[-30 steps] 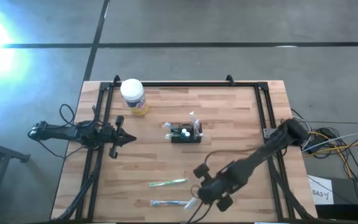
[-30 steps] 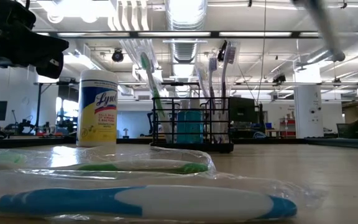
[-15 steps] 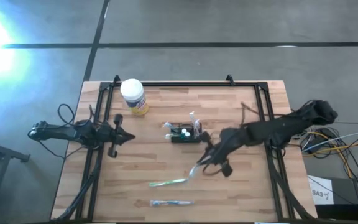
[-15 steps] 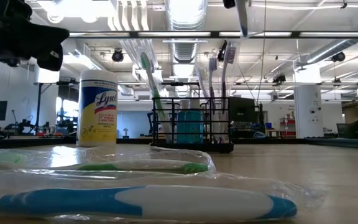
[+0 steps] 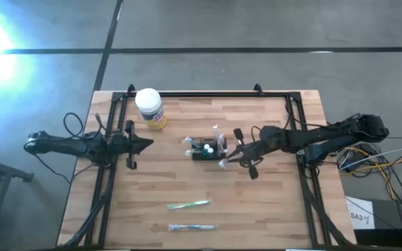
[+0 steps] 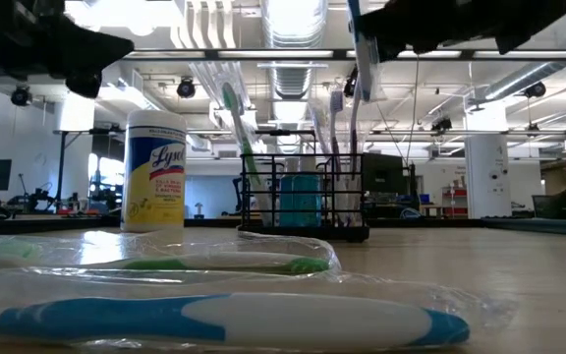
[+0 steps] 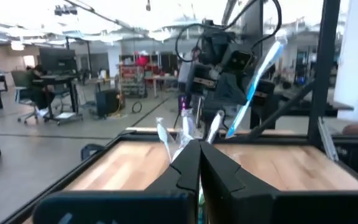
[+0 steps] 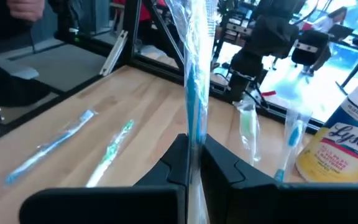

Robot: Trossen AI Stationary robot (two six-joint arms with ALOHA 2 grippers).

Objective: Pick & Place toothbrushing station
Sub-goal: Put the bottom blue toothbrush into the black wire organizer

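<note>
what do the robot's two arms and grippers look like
Both arms are dark, slim and jointed, with black cables looping along them. The left gripper and right gripper each end in two matte black fingers that are wedge-shaped, tapering toward the tips. No markings show.

From overhead, the toothbrushing station (image 5: pixel 209 149) is showing too small to count what is standing in it. In the low view the picture's top edge is cutting off the right gripper (image 6: pixel 362 22), leaving only the lower end of the wrapped toothbrush (image 6: pixel 363 59) pinched between its fingers. In its own wrist view that brush is running off the frame above the jaws. Ahead of the left gripper (image 7: pixel 194 163), its closed fingers are hiding the caddy's base.
</note>
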